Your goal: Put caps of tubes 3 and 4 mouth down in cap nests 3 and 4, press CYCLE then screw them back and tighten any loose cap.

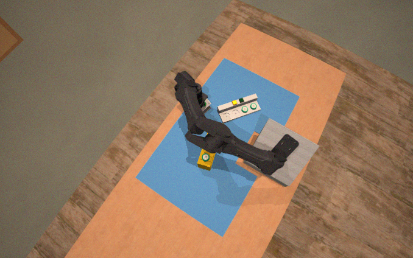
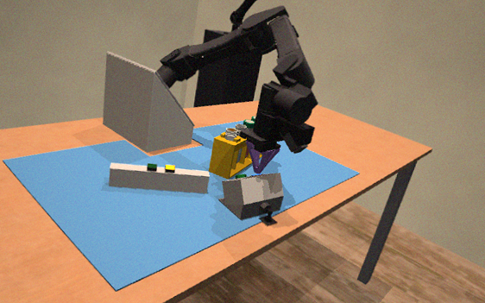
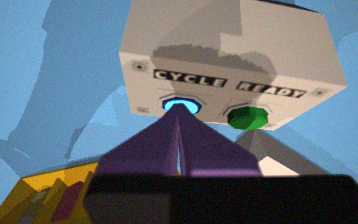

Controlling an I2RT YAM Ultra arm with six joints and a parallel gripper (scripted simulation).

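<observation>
The gripper [image 3: 179, 114] — jaws shut, empty — points at the blue CYCLE key [image 3: 180, 105] on the small desk [image 3: 280, 45]. Contact seems made, though it's hard to tell. It should push no further and wait, clear of READY [image 3: 248, 117], watching the amber lamp [image 1: 234, 102] — apparently lit.

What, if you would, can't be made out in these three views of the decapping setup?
- Top view: most of the decapping station lies under the arm; only one capped tube shows.
- Top view: the key desk is nearly covered by the hand.
- Exterior view: the cap nests are hidden behind the console.
- Wrist view: whether the shut hand touches the CYCLE key; its tip covers the spot.
- All views: cap dot numbers are too small.
</observation>
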